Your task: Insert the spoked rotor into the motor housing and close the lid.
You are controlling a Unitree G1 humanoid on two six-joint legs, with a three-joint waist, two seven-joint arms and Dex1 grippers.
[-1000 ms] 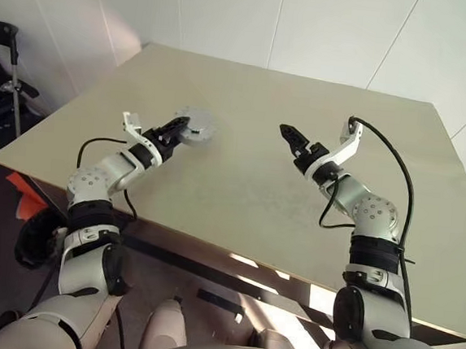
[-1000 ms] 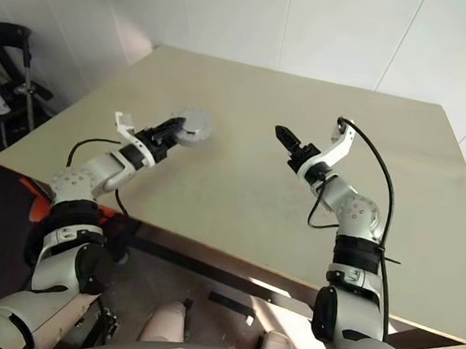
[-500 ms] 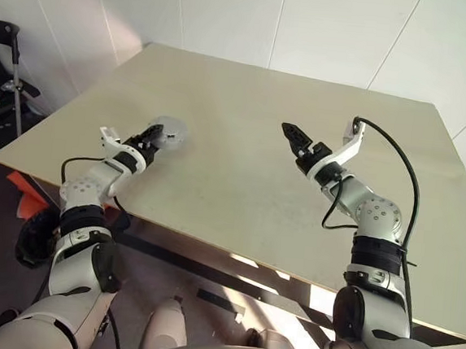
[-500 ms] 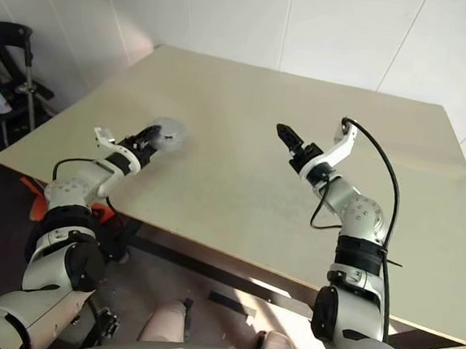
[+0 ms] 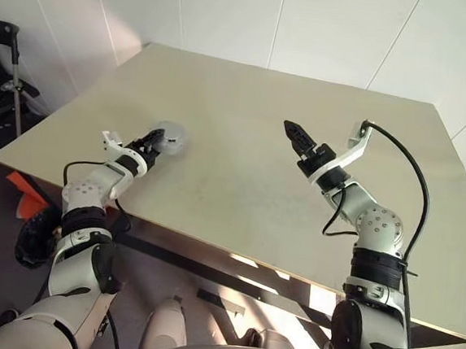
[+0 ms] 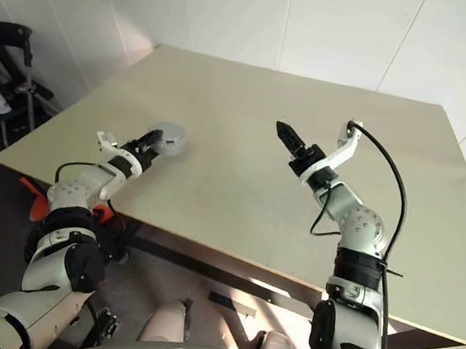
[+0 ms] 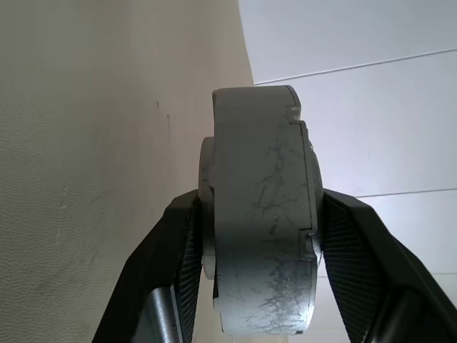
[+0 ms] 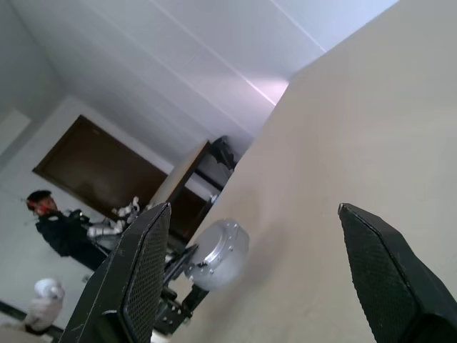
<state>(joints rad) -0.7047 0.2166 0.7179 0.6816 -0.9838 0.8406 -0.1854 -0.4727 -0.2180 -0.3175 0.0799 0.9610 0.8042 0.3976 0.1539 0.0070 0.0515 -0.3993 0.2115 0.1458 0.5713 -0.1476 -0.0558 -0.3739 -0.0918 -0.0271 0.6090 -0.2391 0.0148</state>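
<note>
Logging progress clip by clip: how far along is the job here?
Done, apparently: the motor looks like one closed grey piece, so rotor and lid seem fitted. In hand: the left claw grips it near the table edge. Left: probably only setting it down. The right claw hangs open, empty.

One grey round assembly (image 5: 169,134) at the left of the frame, clamped edge-on between two black fingers (image 7: 178,264). Two robot pincers in all, the left pincer (image 5: 152,140) and the right pincer (image 5: 291,131), over one beige worktop (image 5: 247,102). One person stands in the right wrist view's lower left.
</note>
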